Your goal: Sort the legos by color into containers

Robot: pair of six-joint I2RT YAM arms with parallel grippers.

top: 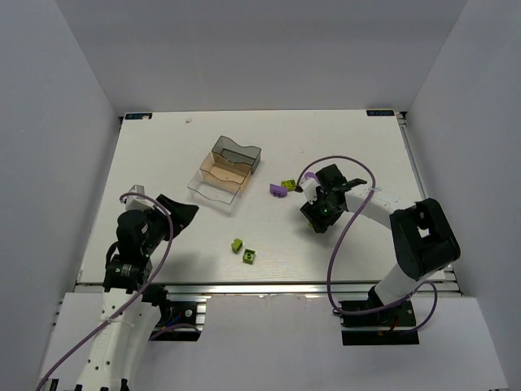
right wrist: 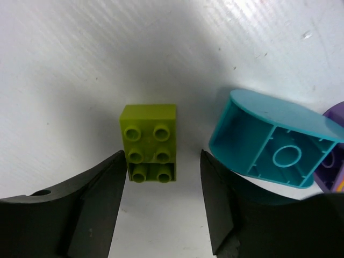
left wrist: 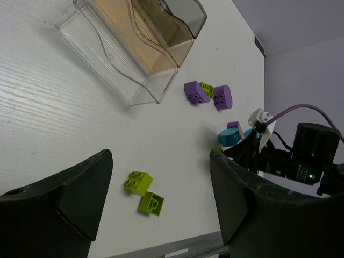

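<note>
The right gripper (right wrist: 161,180) is open over the white desk (top: 155,163) and grips nothing. Its dark fingers (right wrist: 91,209) stand either side of a small lime green studded plastic brick (right wrist: 149,141), which lies flat on the desk, studs up. Just right of that brick, a cyan curved plastic brick (right wrist: 274,142) lies tipped over with its hollow underside showing, and a purple piece (right wrist: 334,161) is at its far edge. Towards the trays, a purple brick (top: 279,191) touches another lime brick (top: 288,185). The left gripper (left wrist: 161,161) is spread wide and empty, and a pair of lime green bricks (left wrist: 138,181) lies together on the desk ahead of it. Beyond them stand three adjoining transparent plastic trays: the clear tray (left wrist: 80,40) nearest, then the orange-tinted tray (left wrist: 161,54), then the smoky grey tray (left wrist: 191,16)
</note>
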